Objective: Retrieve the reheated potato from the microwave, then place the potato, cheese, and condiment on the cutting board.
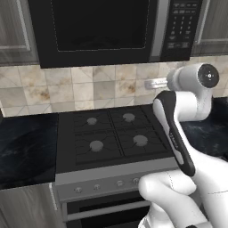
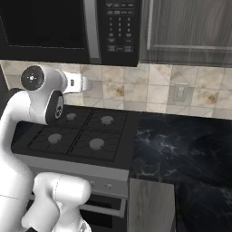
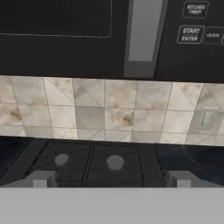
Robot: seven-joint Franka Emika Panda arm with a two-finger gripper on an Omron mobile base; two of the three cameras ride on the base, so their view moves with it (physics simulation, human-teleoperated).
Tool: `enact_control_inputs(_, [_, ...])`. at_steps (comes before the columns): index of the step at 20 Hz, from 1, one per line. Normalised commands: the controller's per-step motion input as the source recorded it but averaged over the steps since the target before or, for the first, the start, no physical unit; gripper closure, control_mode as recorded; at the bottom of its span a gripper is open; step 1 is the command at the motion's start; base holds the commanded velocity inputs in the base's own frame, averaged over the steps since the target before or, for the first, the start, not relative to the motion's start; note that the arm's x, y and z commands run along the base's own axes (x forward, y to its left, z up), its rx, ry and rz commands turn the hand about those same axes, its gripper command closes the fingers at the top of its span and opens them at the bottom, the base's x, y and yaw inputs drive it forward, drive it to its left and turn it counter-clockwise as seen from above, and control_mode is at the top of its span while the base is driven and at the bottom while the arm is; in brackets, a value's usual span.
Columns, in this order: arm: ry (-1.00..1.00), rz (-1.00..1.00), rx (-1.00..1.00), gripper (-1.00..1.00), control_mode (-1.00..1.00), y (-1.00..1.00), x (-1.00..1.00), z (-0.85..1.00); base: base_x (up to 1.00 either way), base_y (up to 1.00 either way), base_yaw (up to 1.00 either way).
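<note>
Microwave door closed; my gripper below it, over the stove.
Keypad reads "START ENTER" and "KITCHEN TIMER". My gripper (image 3: 111, 180) has its fingers spread wide, holding nothing. The microwave (image 3: 87, 39) hangs above and ahead of it, long axis horizontal, door facing me, grey handle (image 3: 142, 37) upright beside the keypad.
</note>
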Motion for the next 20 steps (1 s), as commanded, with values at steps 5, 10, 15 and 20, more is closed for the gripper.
enact_control_inputs(5, [-0.13, -0.01, 0.00, -1.00, -1.00, -0.07, 0.00, 0.48, 0.00, 0.00, 0.00])
enact_control_inputs(10, [-0.07, 0.00, 0.00, -1.00, -1.00, -0.13, 0.00, 0.51, 0.00, 0.00, 0.00])
enact_control_inputs(15, [0.00, -0.04, -0.02, -1.00, -1.00, -0.07, 0.02, 0.56, 0.00, 0.00, 0.00])
enact_control_inputs(20, [0.02, -0.08, 0.00, -1.00, -1.00, -0.06, 0.12, 0.48, 0.00, 0.00, 0.00])
